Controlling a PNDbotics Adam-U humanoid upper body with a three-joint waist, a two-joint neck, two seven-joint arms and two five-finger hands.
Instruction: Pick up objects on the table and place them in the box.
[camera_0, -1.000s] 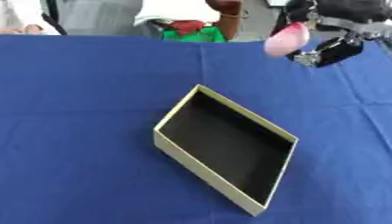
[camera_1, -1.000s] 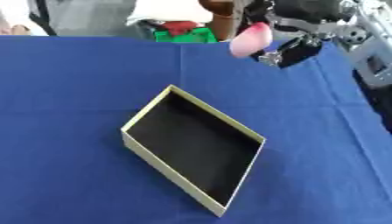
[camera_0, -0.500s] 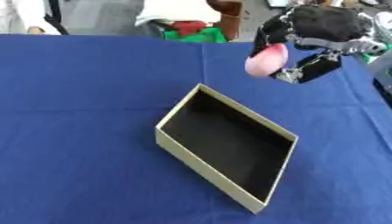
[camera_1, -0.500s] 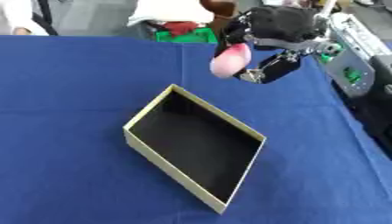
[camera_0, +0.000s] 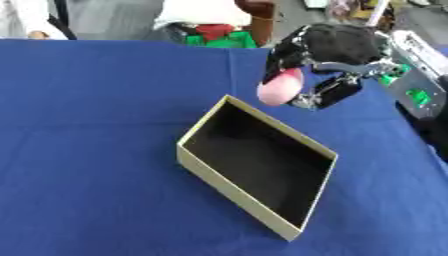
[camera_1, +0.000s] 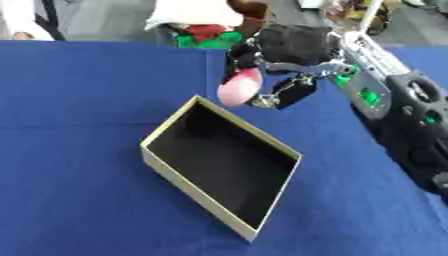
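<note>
A pink object (camera_0: 280, 87) is held in the right hand (camera_0: 325, 50), whose fingers are curled round it. Over the last second the hand has been brought in from the far right corner of the table (camera_0: 96, 100), and the pink object, which a second ago was well away from the box (camera_0: 259, 162), is now hung just above its far corner. The object is not yet inside: it is seen against the blue cloth at the rim, slightly beyond the box's black floor.

The box itself is not judged to have been shifted; the small change in its place between pictures is put down to the head's tilt. It is lying open and askew on the table, and nothing is seen in it.

The carry is therefore judged to be nearly done, and the release to be the step at hand. A little more travel toward the robot is probably needed, so that the object is dropped over the floor and not onto the thin wall, from which it could be bounced out onto the cloth.

The left hand is not shown in either view. No other loose object is made out on the table near the box.
</note>
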